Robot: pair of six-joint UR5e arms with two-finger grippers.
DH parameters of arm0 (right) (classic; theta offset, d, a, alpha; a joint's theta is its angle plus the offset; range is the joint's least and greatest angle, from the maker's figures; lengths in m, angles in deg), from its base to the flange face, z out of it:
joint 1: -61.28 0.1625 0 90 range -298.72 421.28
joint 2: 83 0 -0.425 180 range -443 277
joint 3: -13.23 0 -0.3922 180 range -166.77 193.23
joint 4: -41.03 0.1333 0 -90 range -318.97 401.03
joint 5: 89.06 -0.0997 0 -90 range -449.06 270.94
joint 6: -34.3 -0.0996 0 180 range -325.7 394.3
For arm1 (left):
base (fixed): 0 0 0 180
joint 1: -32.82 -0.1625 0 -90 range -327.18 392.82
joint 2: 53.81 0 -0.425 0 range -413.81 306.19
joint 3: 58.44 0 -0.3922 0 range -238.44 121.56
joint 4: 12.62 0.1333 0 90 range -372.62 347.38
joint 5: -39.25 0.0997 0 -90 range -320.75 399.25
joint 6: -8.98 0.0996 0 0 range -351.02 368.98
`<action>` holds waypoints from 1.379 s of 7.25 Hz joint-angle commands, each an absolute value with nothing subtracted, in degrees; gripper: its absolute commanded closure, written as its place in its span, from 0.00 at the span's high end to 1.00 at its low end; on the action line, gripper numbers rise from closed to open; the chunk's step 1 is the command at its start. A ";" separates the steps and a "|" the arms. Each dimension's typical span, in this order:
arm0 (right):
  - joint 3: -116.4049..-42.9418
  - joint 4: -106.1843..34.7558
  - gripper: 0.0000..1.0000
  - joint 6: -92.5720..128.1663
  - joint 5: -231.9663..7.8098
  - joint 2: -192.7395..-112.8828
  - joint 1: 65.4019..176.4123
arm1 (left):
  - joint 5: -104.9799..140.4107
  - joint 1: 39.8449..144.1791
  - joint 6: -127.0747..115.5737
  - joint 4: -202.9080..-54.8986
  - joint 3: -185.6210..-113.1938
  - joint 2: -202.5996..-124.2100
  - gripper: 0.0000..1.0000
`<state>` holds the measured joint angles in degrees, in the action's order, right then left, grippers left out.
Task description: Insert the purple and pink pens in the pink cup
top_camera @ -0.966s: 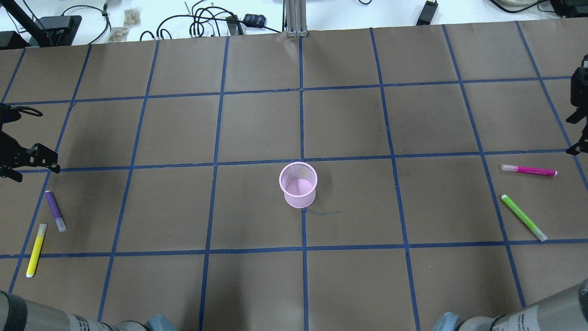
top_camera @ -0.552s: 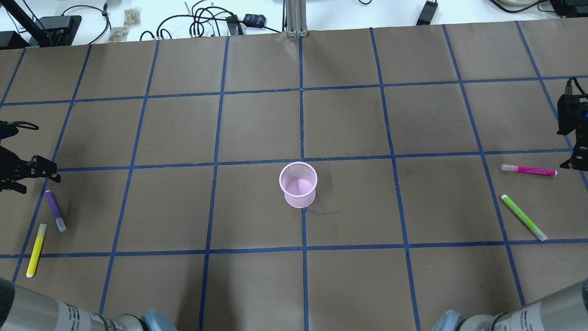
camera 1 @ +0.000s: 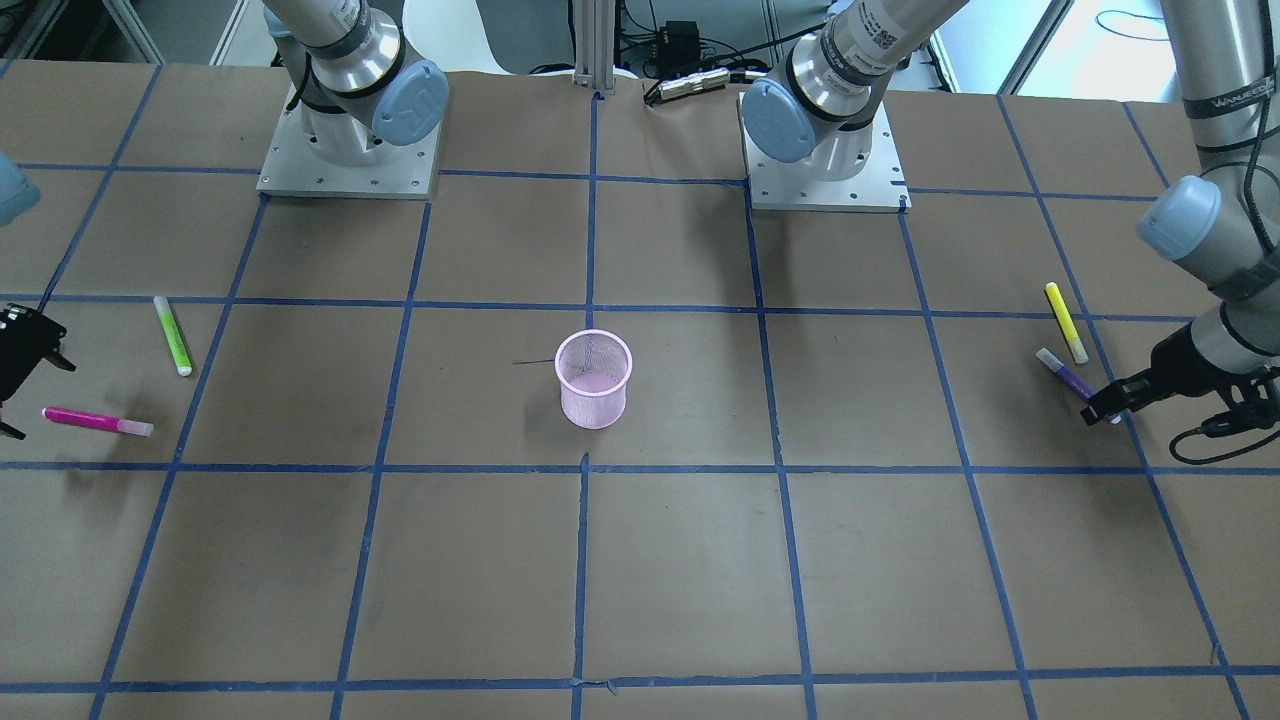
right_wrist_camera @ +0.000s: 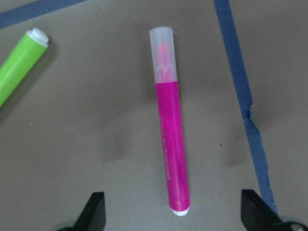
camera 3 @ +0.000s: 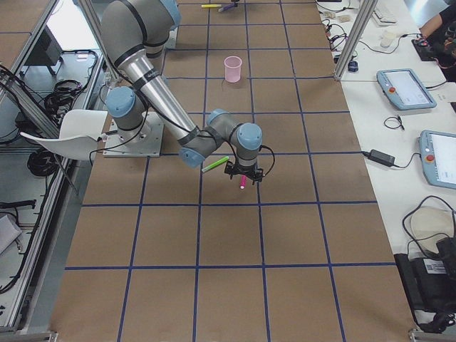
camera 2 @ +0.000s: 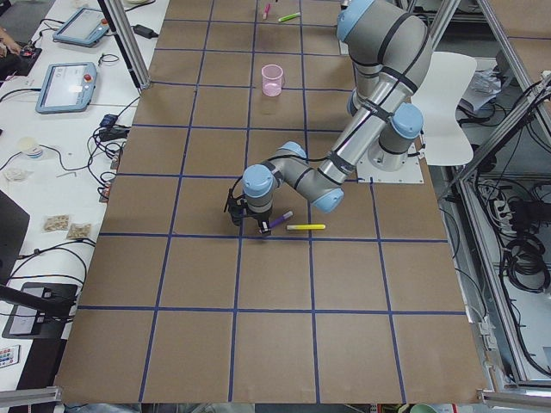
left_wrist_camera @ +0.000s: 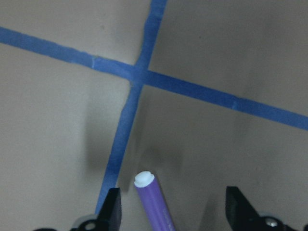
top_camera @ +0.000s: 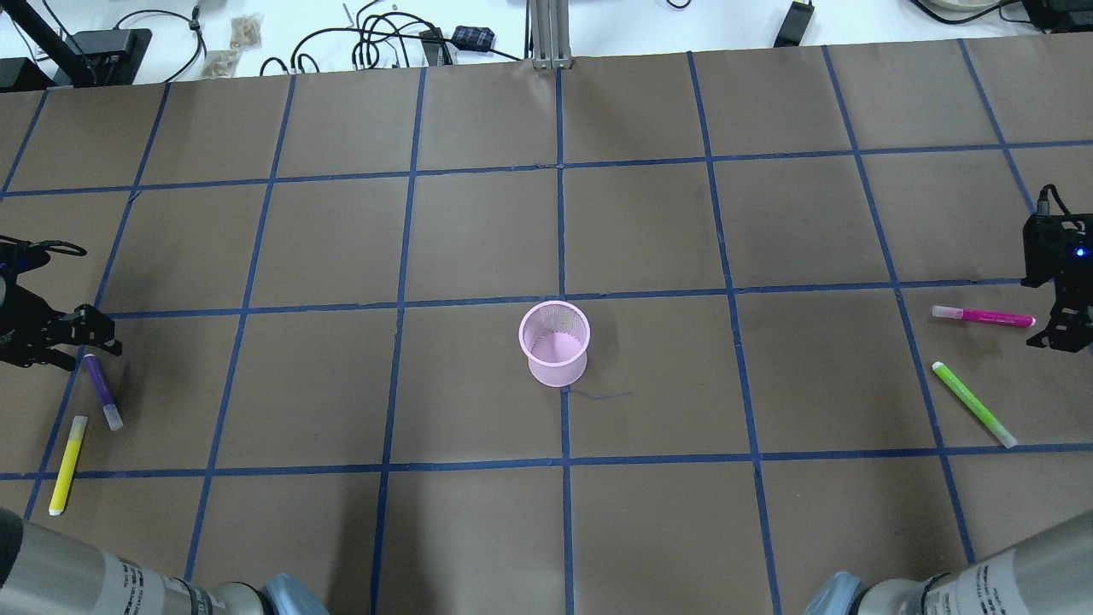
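Observation:
The pink mesh cup (top_camera: 554, 343) stands upright at the table's middle, also in the front view (camera 1: 594, 378). The purple pen (top_camera: 102, 390) lies flat at the far left. My left gripper (top_camera: 101, 335) is open just above its far end. In the left wrist view the purple pen (left_wrist_camera: 154, 204) lies between the open fingers (left_wrist_camera: 112, 209). The pink pen (top_camera: 982, 317) lies flat at the far right. My right gripper (top_camera: 1052, 329) is open beside its end. In the right wrist view the pink pen (right_wrist_camera: 171, 144) lies between the fingertips (right_wrist_camera: 94, 209).
A yellow pen (top_camera: 67, 464) lies next to the purple pen. A green pen (top_camera: 973, 404) lies near the pink pen, also in the right wrist view (right_wrist_camera: 19, 65). Blue tape lines grid the brown table. Cables and boxes lie past the far edge.
Both grippers have moved nearer to the robot along the table's sides, the left up to the purple pen's end, the right level with the pink pen's end. Pens and cup have not moved.

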<state>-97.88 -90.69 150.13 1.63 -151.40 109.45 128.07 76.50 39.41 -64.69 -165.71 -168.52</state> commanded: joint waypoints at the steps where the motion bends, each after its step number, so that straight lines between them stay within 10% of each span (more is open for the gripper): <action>1: -97.69 -90.89 0.97 150.49 1.73 -149.89 109.09 | 128.11 76.50 39.65 -64.74 -166.02 -168.94 0.78; 5: -98.04 -92.56 0.52 150.05 2.35 -149.19 109.09 | 128.19 76.32 39.92 -64.57 -165.92 -169.91 0.73; 7: -97.51 -92.56 0.17 149.70 3.48 -148.57 109.09 | 128.11 76.23 44.71 -64.57 -165.67 -169.74 0.07; 8: -97.51 -92.21 0.00 149.70 6.62 -148.74 109.09 | 128.11 76.23 45.62 -64.48 -165.58 -169.74 0.00; 10: -97.60 -91.78 0.00 149.70 7.10 -152.41 109.18 | 128.19 76.23 45.63 -64.57 -165.32 -169.30 0.00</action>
<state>-97.55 -92.20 149.71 6.50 -149.91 109.10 128.12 76.24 45.37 -64.51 -165.55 -169.65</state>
